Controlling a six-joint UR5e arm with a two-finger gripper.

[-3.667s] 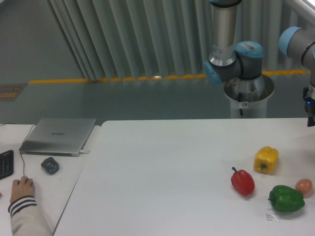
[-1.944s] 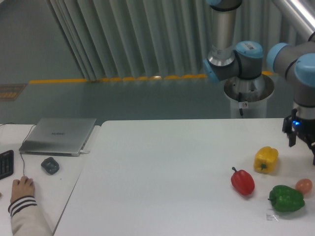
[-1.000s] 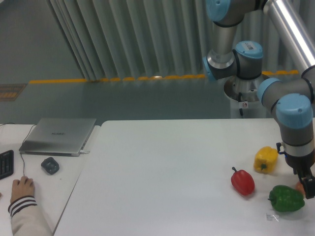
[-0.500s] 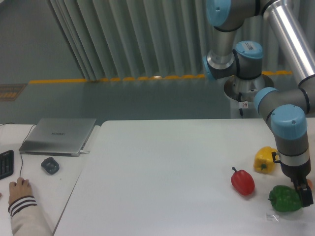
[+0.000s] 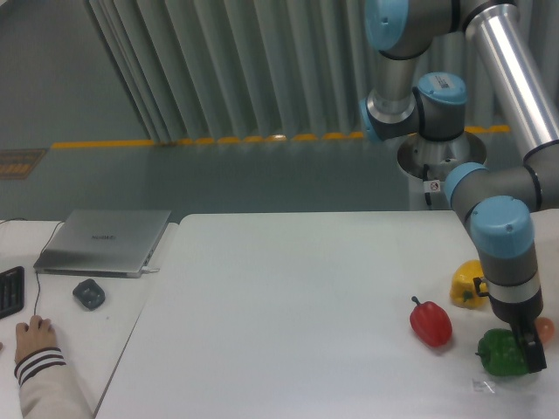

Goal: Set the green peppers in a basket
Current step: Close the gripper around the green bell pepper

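Observation:
The green pepper [image 5: 498,353] lies near the table's front right corner, glossy and dark green. My gripper [image 5: 527,352] points down and is lowered onto the pepper's right half. One dark finger [image 5: 534,356] shows in front of the pepper; the other is hidden behind it. The jaws look spread around the pepper, and the pepper rests on the table. No basket is in view.
A red pepper [image 5: 431,323] lies left of the green one and a yellow pepper [image 5: 465,284] behind it. A small orange-pink fruit [image 5: 546,329] sits at the right edge. A laptop [image 5: 105,240], a mouse [image 5: 88,293] and a person's hand [image 5: 35,336] are at the left.
My arm has swung in from the right edge and come down, from behind and right of the yellow pepper to the green pepper. The peppers have not moved.

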